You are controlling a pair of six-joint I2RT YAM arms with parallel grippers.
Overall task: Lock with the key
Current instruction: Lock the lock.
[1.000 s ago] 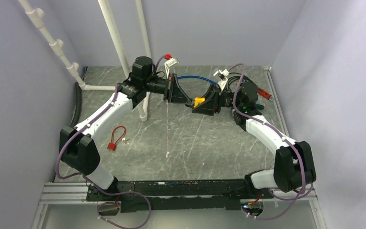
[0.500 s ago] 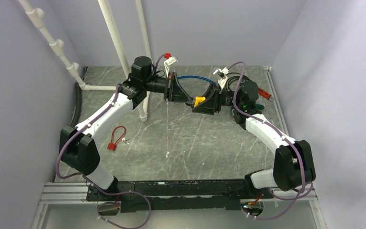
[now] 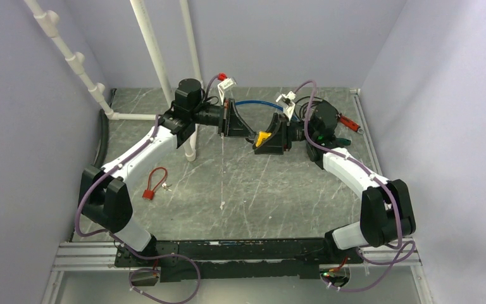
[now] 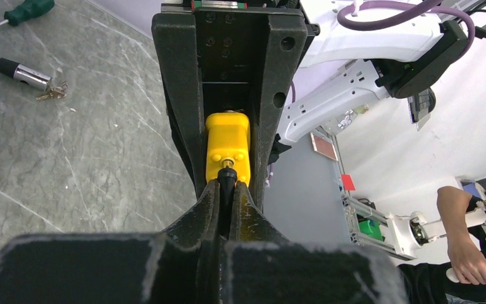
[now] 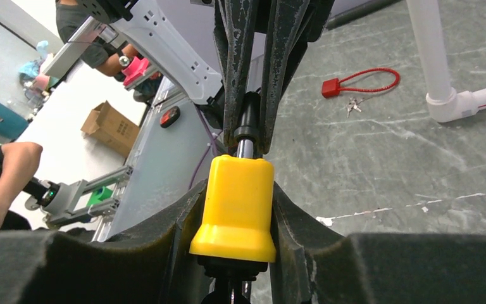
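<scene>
Above the counter point(image 3: 259, 190), toward twelve o'clock, right jaws are clamped on the yellow padlock point(image 5: 235, 206). Left jaws are pinched tight on the key point(image 4: 227, 182), apparently at its keyway. Risk: off-axis twisting could bend the key or slip either grip.

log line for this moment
stage: key tip at lock end, held above table | left gripper: shut on key | right gripper: shut on yellow lock | turned: cannot tell

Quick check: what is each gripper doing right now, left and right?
Left gripper: closed on the key, which is in the yellow lock.
Right gripper: closed on the yellow lock.
</scene>
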